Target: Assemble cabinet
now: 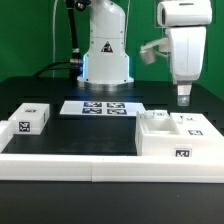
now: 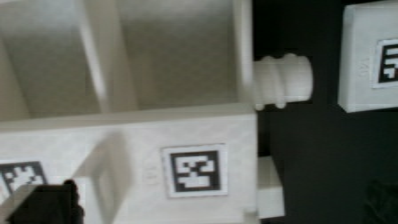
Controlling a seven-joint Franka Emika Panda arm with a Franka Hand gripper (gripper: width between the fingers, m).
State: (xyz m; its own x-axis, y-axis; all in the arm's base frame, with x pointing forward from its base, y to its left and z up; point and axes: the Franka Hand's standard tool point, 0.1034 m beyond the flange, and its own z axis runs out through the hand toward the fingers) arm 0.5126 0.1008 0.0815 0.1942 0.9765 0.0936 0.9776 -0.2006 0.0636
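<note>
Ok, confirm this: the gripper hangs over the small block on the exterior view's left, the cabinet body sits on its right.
Wrong in one point: the exterior view shows the gripper hanging over the cabinet body on its right, not over the block. The block does sit on the left.

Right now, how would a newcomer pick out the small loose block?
Find the long white rail in the foreground. Behind its end at the exterior view's left sits the small white block. Unlike the flat marker board and large cabinet body, it is chunky and stands alone.
</note>
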